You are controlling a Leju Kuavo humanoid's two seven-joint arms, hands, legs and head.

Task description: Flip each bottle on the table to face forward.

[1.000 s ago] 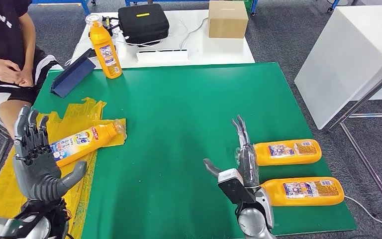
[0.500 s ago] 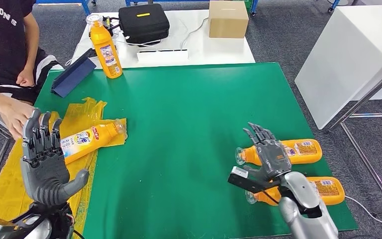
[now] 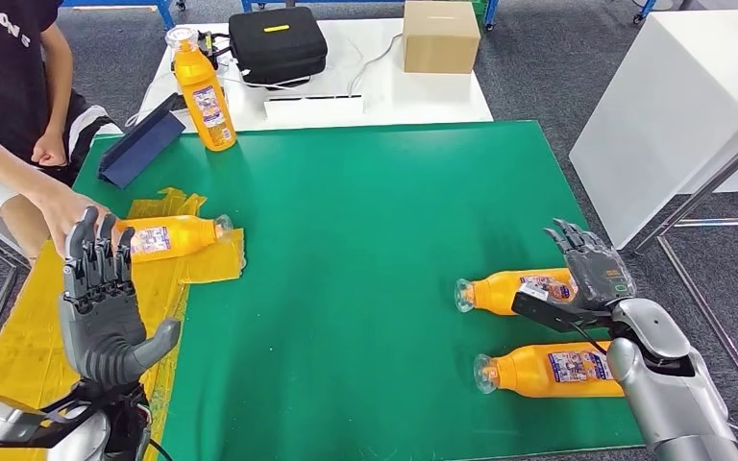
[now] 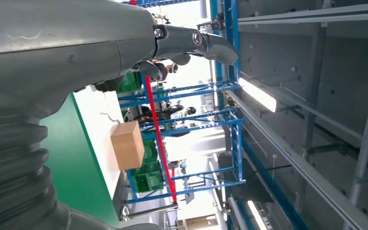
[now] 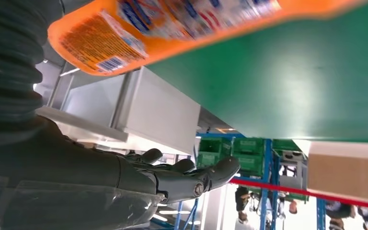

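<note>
Two orange bottles lie on their sides at the right of the green table, caps pointing left: the farther bottle and the nearer bottle. My right hand hovers with fingers spread over the farther bottle's base end; the right wrist view shows its fingers holding nothing below that orange bottle. A third orange bottle lies on a yellow bag at the left, with a person's hand at its base. My left hand stands raised and open near it, its fingers bare.
A fourth orange bottle stands upright at the back edge of the green table, with a blue folder; a black case and a cardboard box are on the white table behind. A white cabinet stands to the right. The person sits at the far left.
My right hand swung right, from the bottle caps to over the farther bottle's base. The person's hand reached in, and the left bottle now lies farther back with a different label up.
</note>
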